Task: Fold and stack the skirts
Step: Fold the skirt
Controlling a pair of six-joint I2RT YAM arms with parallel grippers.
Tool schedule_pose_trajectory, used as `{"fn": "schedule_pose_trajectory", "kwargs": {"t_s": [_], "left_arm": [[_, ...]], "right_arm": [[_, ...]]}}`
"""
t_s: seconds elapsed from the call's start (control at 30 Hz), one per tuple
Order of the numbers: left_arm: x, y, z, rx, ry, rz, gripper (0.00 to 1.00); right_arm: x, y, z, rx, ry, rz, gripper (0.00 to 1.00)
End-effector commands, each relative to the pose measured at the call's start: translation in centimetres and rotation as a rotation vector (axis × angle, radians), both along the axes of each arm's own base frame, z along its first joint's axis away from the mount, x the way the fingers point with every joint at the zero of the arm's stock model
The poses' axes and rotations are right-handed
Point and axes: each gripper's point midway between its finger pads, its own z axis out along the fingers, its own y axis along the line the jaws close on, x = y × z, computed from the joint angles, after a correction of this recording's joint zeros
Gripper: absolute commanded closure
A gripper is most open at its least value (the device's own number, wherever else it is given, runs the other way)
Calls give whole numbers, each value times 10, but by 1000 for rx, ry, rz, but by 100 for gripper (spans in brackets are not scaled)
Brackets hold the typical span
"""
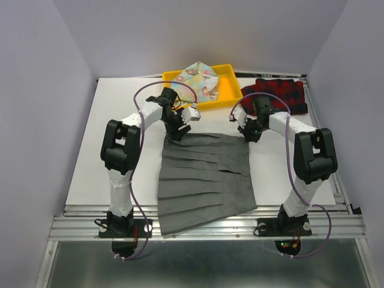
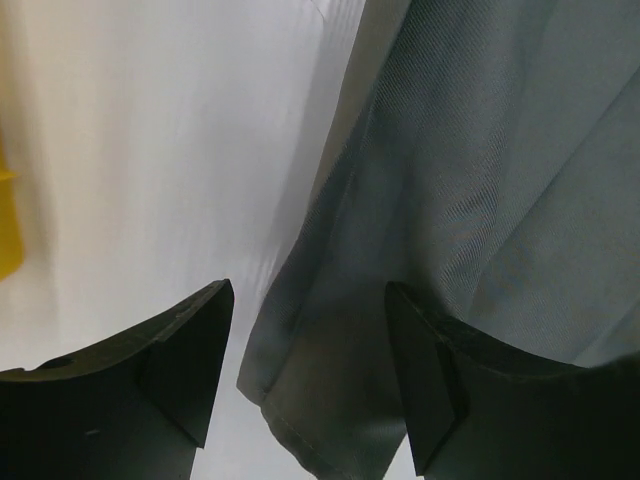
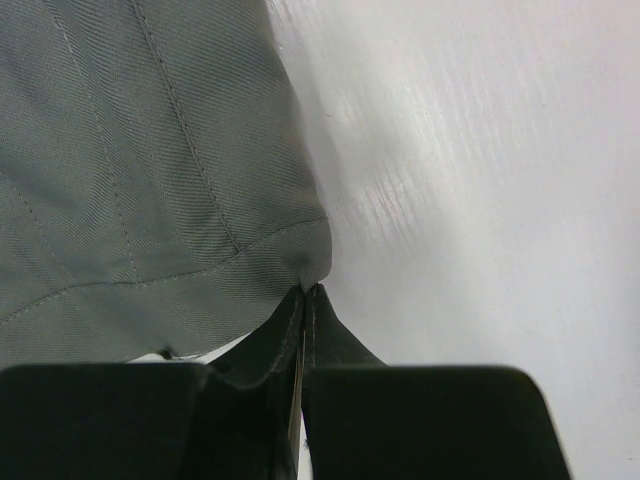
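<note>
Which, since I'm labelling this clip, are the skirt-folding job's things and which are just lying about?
Job: grey skirt, spread flat; plaid skirt, far right; floral skirt, in the tray.
Lying about: yellow tray.

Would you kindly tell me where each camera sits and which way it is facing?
Top external: above and behind the bases, looking down on the table; the left arm and right arm show whole, with the grey skirt between them.
Left wrist: on the left arm, looking down past the open left claw at a skirt corner.
Right wrist: on the right arm, looking down past the shut right claw, tips at another corner.
Shared: all three see the grey skirt on the table.
</note>
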Motion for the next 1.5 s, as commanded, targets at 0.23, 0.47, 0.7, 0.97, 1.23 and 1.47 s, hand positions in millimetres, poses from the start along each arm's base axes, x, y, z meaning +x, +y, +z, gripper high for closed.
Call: {"fn": "schedule_pose_trajectory", "kwargs": {"t_s": [0.23, 0.47, 0.7, 0.97, 1.23, 1.47], "left_arm": [[-1, 25, -31, 91, 18, 39, 63], [50, 33, 36, 22, -185, 182, 100], [102, 44, 139, -21, -436, 297, 100], [48, 50, 184, -53, -487, 282, 100], [-107, 19, 127, -23, -357, 121, 100], [-217, -15, 57, -20, -136, -65, 25]], "right_arm": [[10, 5, 23, 10, -91, 21, 99], [31, 8, 37, 31, -126, -60, 100], [89, 5, 94, 80, -291, -174, 99], [67, 14, 147, 127, -377, -55, 99], [-4, -6, 89, 17, -322, 87, 99], [-43, -13, 37, -64, -271, 200, 86]]}}
